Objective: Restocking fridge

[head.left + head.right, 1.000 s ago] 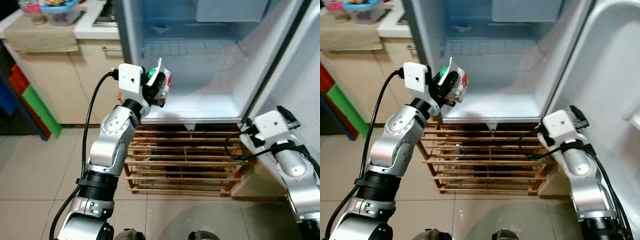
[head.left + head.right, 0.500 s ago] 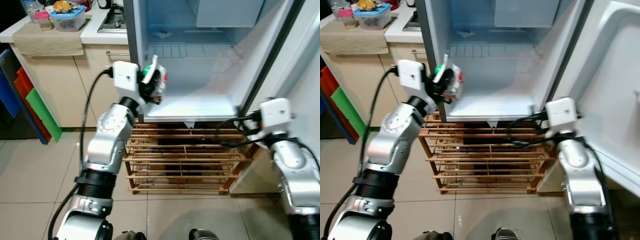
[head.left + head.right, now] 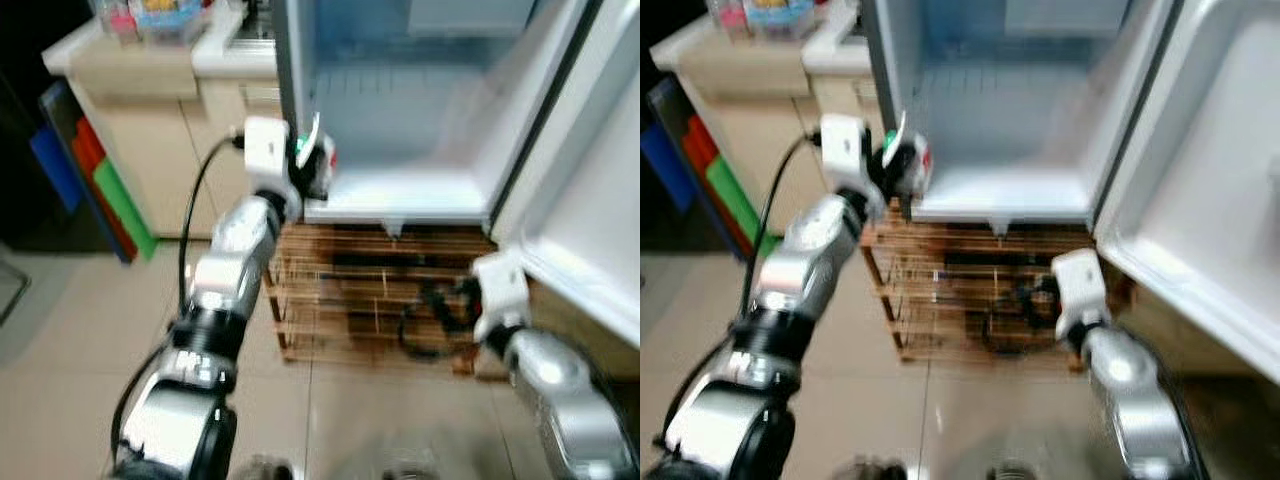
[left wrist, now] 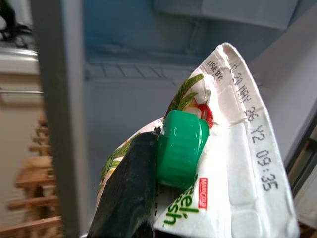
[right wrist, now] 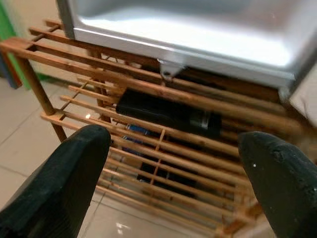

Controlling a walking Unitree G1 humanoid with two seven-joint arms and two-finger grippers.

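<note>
The left claw (image 3: 312,172) was raised at the front left corner of the open fridge (image 3: 400,110), its black fingers (image 4: 130,193) closed around a small drink carton (image 4: 218,163). In the left wrist view, one finger pressed against the carton's upper part just beside its green screw cap (image 4: 181,148), and the folded top seam carried a printed use-by date. The carton sat tilted in the grip, level with the fridge's white bottom ledge and in front of the opening, just right of the left wall of the cabinet.

The carton looked light and thin-walled, likely to dent if squeezed hard, and its coated card probably a little slick. A hold lower down across the flat body panels would likely be steadier than one near the sloped top and cap.

The right claw (image 5: 173,168) hung low to the right, its two fingers spread wide apart and holding nothing. Its wrist view looked at a slatted wooden rack (image 5: 148,148) standing under the fridge, with dark items stored inside it.

Beyond the fridge, the open door (image 3: 1200,200) swung out to the right. To the left stood a beige kitchen bench (image 3: 150,70) with plastic containers (image 3: 165,12) on top, and coloured panels (image 3: 90,170) leaned beside it. The head views were blurred.
</note>
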